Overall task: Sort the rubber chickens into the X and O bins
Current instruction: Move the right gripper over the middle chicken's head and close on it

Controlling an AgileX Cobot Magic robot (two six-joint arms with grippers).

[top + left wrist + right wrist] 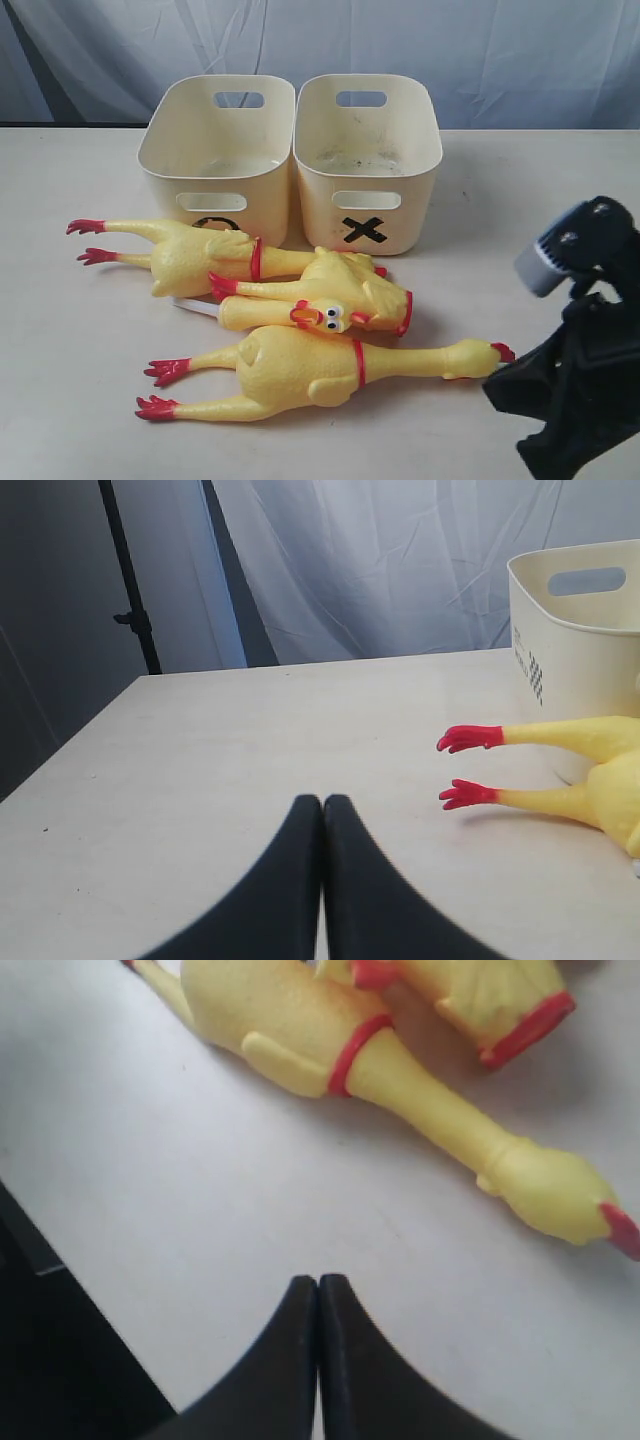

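Exterior view: the front chicken [300, 372] lies flat on the table [60, 400]. Its long axis runs across the view, feet to the left and beaked head [478, 358] to the right. The head end sits just beside the right end effector [318, 1295], the black mass low on the right.

Right wrist view: neck and head lie ahead of the fingertips, with bare table between and no contact. The right end effector is closed, fingers pressed together, holding nothing.

The left end effector [322, 815] is likewise closed and empty, and is out of the exterior view. Its camera shows the red feet [470, 738], legs and part of the body of the rear chicken [200, 255], well apart from it.

Judgement: the right arm is nearer. It must open first, then close crosswise to the neck.

A headless body [350, 285] lies over the rear chicken's neck. A loose head [322, 317] rests between it and the front chicken. Behind them, the O bin [262, 205] and X bin [412, 215] stand touching, with no chicken in either.

Materials:
- **Chickens:** glossy yellow rubber with pebbled skin and red neck rings. The necks are tapered and probably squashy.
- **Bins:** matte cream plastic with rounded corners and slot handles.
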